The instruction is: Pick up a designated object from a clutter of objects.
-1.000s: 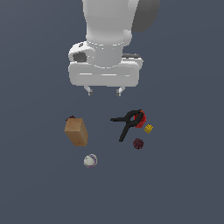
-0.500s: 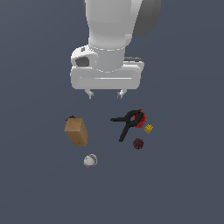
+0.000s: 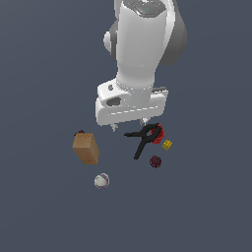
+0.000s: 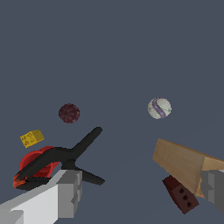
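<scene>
Exterior view, left to right: brown box (image 3: 86, 148), tilted; whitish ball (image 3: 102, 181) with purple marks nearer the camera and just right of the box; gripper (image 3: 130, 126) hanging over the gap between the box and the black-and-red spring clamp (image 3: 145, 139); dark maroon ball (image 3: 155, 161); tiny yellow cube (image 3: 167, 144) farthest right.

Target position: the maroon ball sits on the floor just beside the near end of the clamp's black handles, apart from them, with the cube near it on the far-right side. Being a ball, it has no long axis, so finger orientation should not matter much.

Key relation: the ball lies to the exterior view's right of the fingertips and nearer the camera, below them. The clamp stands between the gripper's present spot and the ball. Judgement: the coming move needs a shift right and toward the camera, then a descent, clearing the clamp handles.

Fingers: spread apart, holding nothing. The wrist view shows one finger (image 4: 65, 192) and the other at the opposite edge, with a wide gap; the maroon ball (image 4: 69, 113) is outside that gap, beyond the clamp (image 4: 61, 159).

Change against the earlier frames: the hand has dropped considerably and drifted toward the clamp, and now overlaps the clamp's upper edge in the exterior view. None of the objects has moved.
</scene>
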You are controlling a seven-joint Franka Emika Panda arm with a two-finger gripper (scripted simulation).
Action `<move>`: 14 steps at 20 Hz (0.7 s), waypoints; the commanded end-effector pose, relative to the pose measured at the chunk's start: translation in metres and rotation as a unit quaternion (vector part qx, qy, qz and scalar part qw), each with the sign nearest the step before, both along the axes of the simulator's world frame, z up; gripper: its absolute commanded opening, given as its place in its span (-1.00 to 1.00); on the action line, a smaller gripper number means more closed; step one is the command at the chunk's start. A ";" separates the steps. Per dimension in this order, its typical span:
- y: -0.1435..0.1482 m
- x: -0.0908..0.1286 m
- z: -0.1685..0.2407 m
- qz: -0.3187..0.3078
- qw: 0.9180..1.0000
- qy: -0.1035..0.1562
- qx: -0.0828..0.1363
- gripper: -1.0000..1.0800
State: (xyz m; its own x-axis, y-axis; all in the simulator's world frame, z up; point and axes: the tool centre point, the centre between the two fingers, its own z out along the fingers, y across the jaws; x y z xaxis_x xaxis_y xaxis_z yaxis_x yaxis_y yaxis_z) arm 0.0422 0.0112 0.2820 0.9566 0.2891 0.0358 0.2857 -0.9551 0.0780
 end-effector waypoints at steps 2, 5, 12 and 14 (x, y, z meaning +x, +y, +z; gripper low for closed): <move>0.019 0.009 -0.032 0.060 0.998 0.008 -0.002 0.92; 0.038 0.016 -0.063 0.118 0.993 0.015 -0.002 0.92; 0.083 0.022 -0.133 0.245 0.969 0.029 0.005 0.92; 0.094 0.022 -0.150 0.273 0.961 0.031 0.008 0.92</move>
State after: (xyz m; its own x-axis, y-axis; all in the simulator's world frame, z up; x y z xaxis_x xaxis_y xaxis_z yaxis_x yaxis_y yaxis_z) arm 0.0639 0.0967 0.1451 0.6978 0.7162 -0.0101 0.7160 -0.6971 0.0378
